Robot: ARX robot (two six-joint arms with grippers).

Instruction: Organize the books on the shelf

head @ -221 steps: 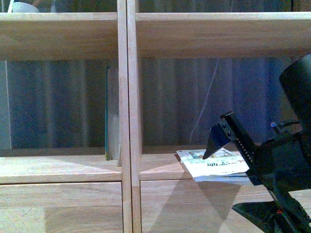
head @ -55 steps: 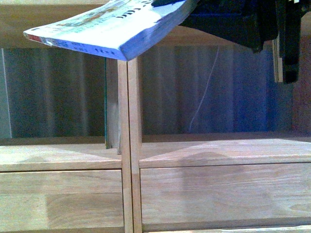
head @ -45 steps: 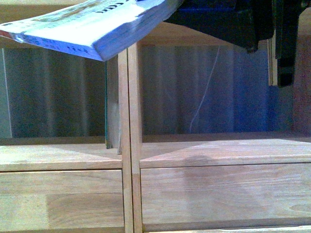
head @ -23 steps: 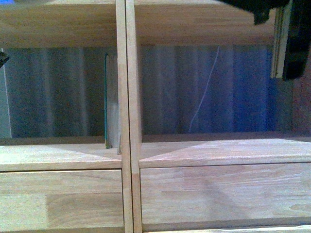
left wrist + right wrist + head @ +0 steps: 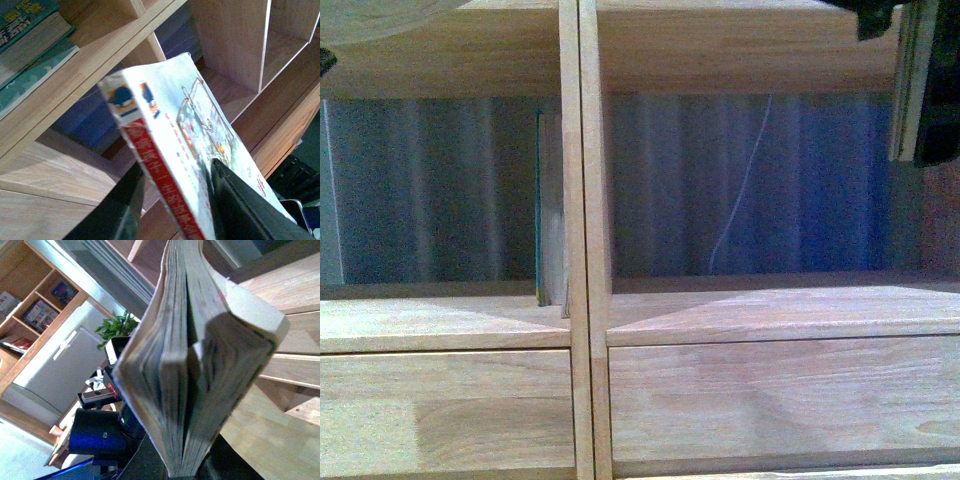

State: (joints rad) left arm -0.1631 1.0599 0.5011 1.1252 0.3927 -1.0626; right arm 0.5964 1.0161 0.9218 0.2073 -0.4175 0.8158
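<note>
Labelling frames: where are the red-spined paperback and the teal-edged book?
red-spined paperback [image 5: 200, 120], left wrist view, on its pale cover.
teal-edged book [image 5: 549, 205], front view, mid-height on its upright face.

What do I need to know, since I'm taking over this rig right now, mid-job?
Left gripper: shut on the paperback, held up in front of the shelf.
Right gripper: shut on a second book, page edges towards its wrist camera.
Done: the teal-edged volume stands upright in the left compartment, against the centre divider.
Left: neither held book is shelved yet; both need a place.
</note>
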